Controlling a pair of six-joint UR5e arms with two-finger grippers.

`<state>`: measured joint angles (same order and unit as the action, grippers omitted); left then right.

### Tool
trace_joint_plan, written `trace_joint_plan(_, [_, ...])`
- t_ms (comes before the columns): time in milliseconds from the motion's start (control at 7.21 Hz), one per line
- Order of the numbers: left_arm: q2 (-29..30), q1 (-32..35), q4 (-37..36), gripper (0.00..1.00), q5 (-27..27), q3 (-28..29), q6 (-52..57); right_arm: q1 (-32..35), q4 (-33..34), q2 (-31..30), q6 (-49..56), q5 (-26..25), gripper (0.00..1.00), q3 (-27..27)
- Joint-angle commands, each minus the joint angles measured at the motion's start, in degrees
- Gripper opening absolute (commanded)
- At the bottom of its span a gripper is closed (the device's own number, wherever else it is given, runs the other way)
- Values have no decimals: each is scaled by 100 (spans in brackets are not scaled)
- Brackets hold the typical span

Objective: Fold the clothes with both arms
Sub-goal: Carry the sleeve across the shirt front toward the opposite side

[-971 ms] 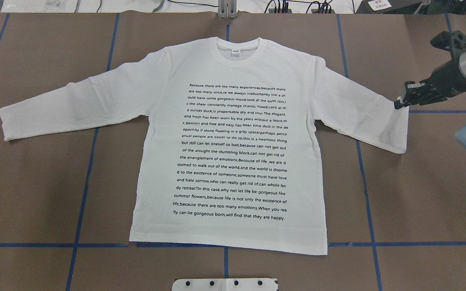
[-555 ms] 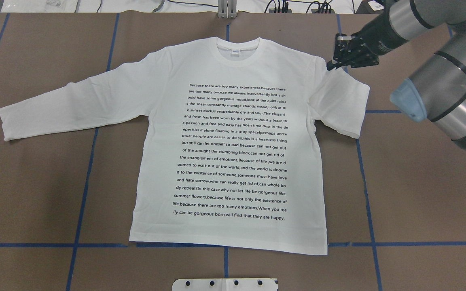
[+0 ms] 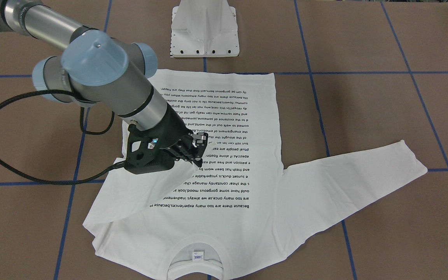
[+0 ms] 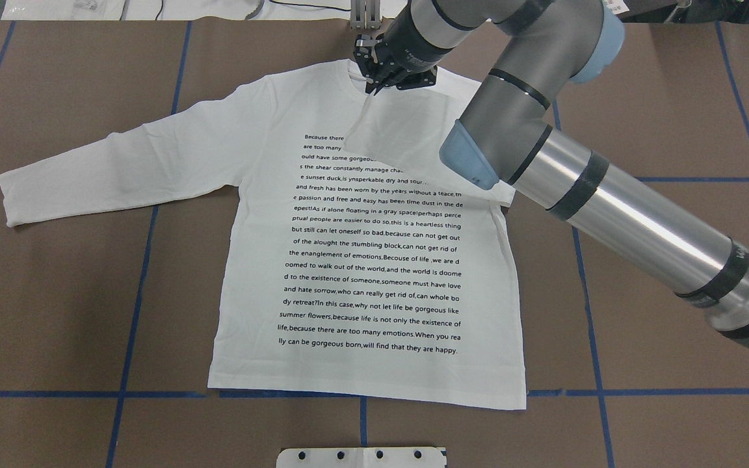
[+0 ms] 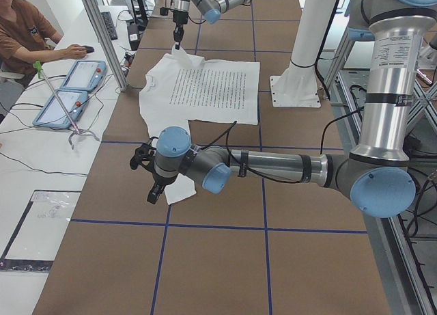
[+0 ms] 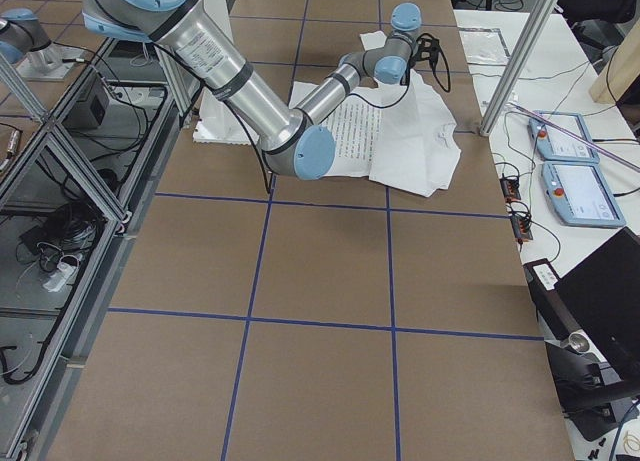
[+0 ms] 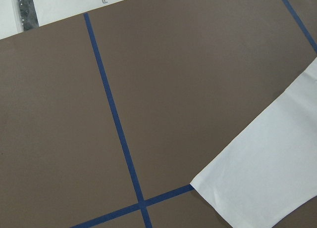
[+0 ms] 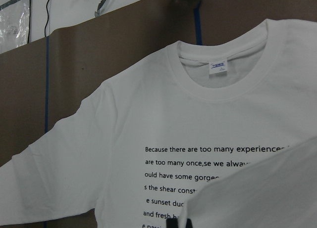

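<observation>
The right gripper (image 3: pixel 196 155) pinches the cuff of one sleeve (image 3: pixel 142 194) of the white shirt (image 3: pixel 263 128), holding it above the printed text (upside down from this side). From the gripper that sleeve slopes down toward the shoulder. The collar (image 3: pixel 196 268) lies nearer the camera than the gripper. The other sleeve (image 3: pixel 364 179) stretches flat, well away from it, on the brown table (image 3: pixel 364 46).
</observation>
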<state>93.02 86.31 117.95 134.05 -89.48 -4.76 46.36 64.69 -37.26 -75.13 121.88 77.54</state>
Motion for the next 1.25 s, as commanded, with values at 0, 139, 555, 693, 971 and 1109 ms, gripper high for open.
trace_joint_plan(0, [-3,0,0,100,-1,-17,-7,-425,79,402,-1,-322,0,-317])
trace_joint_plan(139, [-12,0,0,100,-1,-25,-7,-609,96,464,25,-593,0,-380])
trace_joint_plan(555, [-3,0,0,100,-1,-25,2,-856,96,596,-1,-771,0,-468])
trace_joint_plan(693, [-3,0,0,100,-1,-25,-7,-970,88,606,-10,-780,0,-459])
trace_joint_plan(971, [14,0,-9,100,-10,-17,-16,-1146,70,597,-19,-780,0,-433])
trace_joint_plan(1109, [14,0,-9,100,-10,-17,-16,-1286,70,579,-19,-928,0,-450])
